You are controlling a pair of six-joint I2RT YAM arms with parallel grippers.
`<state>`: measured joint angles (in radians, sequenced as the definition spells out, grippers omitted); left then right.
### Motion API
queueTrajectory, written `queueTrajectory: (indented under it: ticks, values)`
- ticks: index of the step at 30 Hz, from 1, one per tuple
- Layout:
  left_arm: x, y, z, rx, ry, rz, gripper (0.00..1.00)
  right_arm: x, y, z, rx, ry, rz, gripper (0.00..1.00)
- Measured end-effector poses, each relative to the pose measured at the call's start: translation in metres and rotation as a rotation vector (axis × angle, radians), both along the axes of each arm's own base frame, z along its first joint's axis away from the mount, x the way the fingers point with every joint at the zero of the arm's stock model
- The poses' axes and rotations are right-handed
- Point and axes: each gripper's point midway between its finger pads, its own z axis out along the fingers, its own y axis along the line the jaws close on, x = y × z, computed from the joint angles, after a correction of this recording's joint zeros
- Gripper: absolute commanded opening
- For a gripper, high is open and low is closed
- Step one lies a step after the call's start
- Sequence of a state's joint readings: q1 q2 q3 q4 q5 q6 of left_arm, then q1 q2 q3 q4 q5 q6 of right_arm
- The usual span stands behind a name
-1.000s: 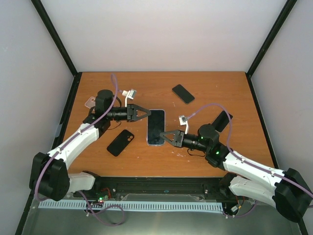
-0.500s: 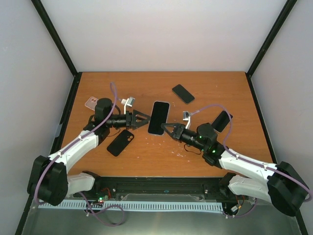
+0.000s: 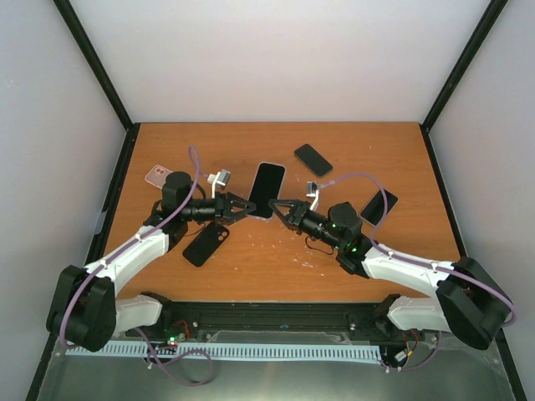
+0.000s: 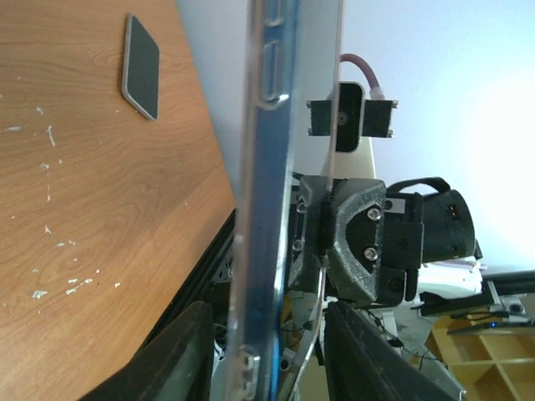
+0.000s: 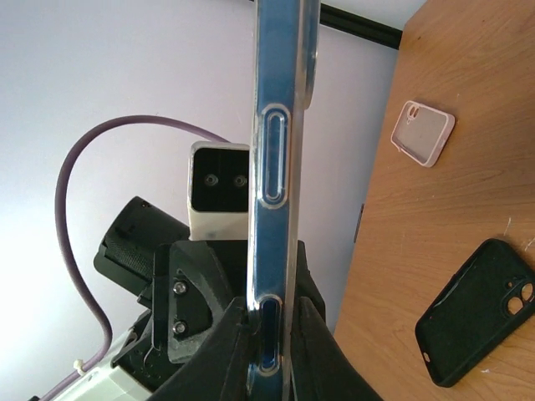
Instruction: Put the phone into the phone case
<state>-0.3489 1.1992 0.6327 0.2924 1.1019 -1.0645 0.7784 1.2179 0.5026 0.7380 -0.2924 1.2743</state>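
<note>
White walls [image 3: 284, 58] all round and a scuffed wooden table [image 3: 401, 150] underneath, that's your setup. Your phone [image 3: 267, 188] is in the middle of the overhead frame, a bit above centre, held up between the two arms. It looks like it's got a clear case [image 4: 313, 50] round it, judging by the see-through rim in both wrist views, but I wouldn't swear it's seated all the way.

Your right gripper [image 3: 276, 206] comes in from the lower right and is clamped on the phone's lower end. In the right wrist view its fingers [image 5: 236, 338] pinch the thin side rail right at the bottom of the frame.

Your left gripper [image 3: 247, 206] comes in from the left with its jaws parted. There's one finger [image 4: 180, 355] either side of the phone's edge with a sliver of gap showing, so it's straddling rather than squeezing.

Loose stuff on the table:
- a pink case [image 3: 157, 175] at the far left
- a black case [image 3: 206, 243] lower left, just below the left arm
- a dark phone [image 3: 313, 159] up top, right of centre
- another dark slab [image 3: 378, 206] on the right, and I can't tell if it's a phone or a case
</note>
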Motion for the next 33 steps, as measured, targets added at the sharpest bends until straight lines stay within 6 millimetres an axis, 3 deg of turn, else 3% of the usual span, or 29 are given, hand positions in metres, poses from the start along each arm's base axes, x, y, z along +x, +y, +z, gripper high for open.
queueTrajectory:
  ticks: [5,8,11,15,23,27,33]
  values:
    - [0.001,0.001,-0.008,0.029,0.012,0.015,0.13,0.002,0.000,-0.003,-0.010,0.015,-0.012,0.03]
    - [0.002,0.001,-0.008,0.032,0.012,0.017,0.12,0.004,-0.001,-0.008,-0.026,0.031,-0.018,0.03]
    - [0.004,0.001,-0.008,0.032,0.011,0.018,0.23,0.005,-0.001,-0.007,-0.027,0.030,-0.020,0.03]
    - [0.006,0.002,-0.012,0.054,0.007,0.031,0.57,0.006,0.000,-0.007,-0.046,0.019,-0.021,0.03]
    - [0.030,0.013,-0.028,0.214,-0.012,0.163,0.99,0.016,-0.016,-0.027,-0.188,0.017,-0.057,0.03]
    - [0.042,0.023,-0.050,0.331,0.002,0.235,0.99,0.026,-0.034,-0.051,-0.264,0.045,-0.084,0.03]
    - [0.053,0.049,-0.098,0.541,0.078,0.347,0.99,0.037,-0.054,-0.107,-0.387,0.132,-0.099,0.03]
